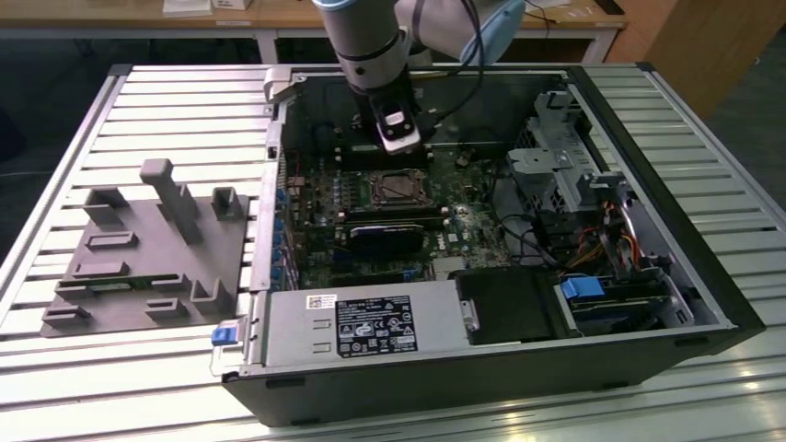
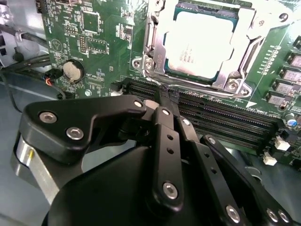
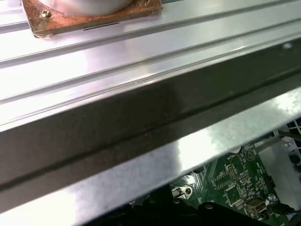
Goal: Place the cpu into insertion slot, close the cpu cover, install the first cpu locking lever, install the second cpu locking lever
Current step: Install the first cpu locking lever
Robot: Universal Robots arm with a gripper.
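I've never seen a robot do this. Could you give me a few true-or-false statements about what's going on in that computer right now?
1. The cpu sits in the insertion slot. True.
2. The cpu cover stands raised open. False: the cpu cover lies flat, framing the chip.
3. The gripper hangs over the grey fixture. False: the gripper is inside the computer case, beside the socket; the grey fixture lies outside the case.
4. The case lies open on a slatted metal table. True.
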